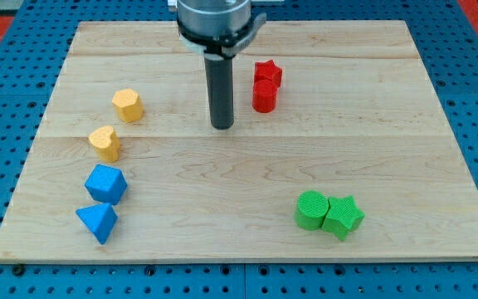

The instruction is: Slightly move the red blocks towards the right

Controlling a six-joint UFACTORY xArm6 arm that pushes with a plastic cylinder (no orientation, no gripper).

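Observation:
Two red blocks stand touching near the view's top centre: a red star [268,73] and, just below it, a red cylinder [264,96]. My tip [222,125] rests on the board to the left of the red cylinder and slightly lower, with a clear gap between them. The dark rod rises from the tip to the arm's grey mount at the view's top edge.
A yellow hexagon [128,105] and a yellow heart [105,143] lie at the left. A blue block [106,183] and a blue triangle [98,222] lie at the lower left. A green cylinder [311,209] touches a green star [343,217] at the lower right. The wooden board [405,124] ends on blue pegboard.

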